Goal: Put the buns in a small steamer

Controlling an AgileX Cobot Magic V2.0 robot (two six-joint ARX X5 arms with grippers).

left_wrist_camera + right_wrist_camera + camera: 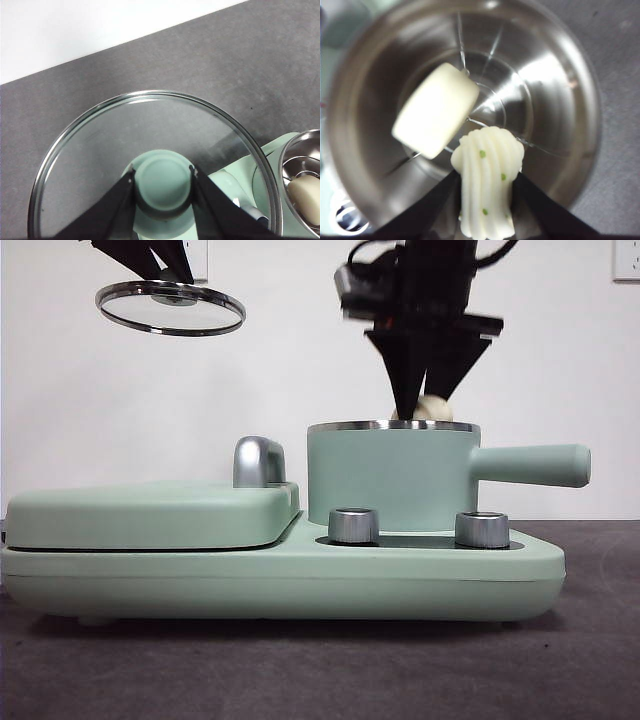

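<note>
The mint-green small steamer point(390, 475) stands on the right of the cooker base, its steel rim open. My right gripper point(425, 400) hangs just above the rim, shut on the ridged bun with green specks point(487, 187), which shows cream-white between the jaws in the front view point(432, 408). The smooth loaf-shaped bun point(436, 111) lies inside the steamer point(560, 100) on its steel bottom; it also shows in the left wrist view point(306, 197). My left gripper point(162, 182) is shut on the green knob of the glass lid point(170, 307), held high at the upper left.
The flat mint-green griddle point(150, 512) with a chrome handle point(258, 461) fills the left of the base. Two steel knobs point(353, 525) stand in front of the steamer. The steamer's side handle point(530, 464) points right. Grey table runs in front.
</note>
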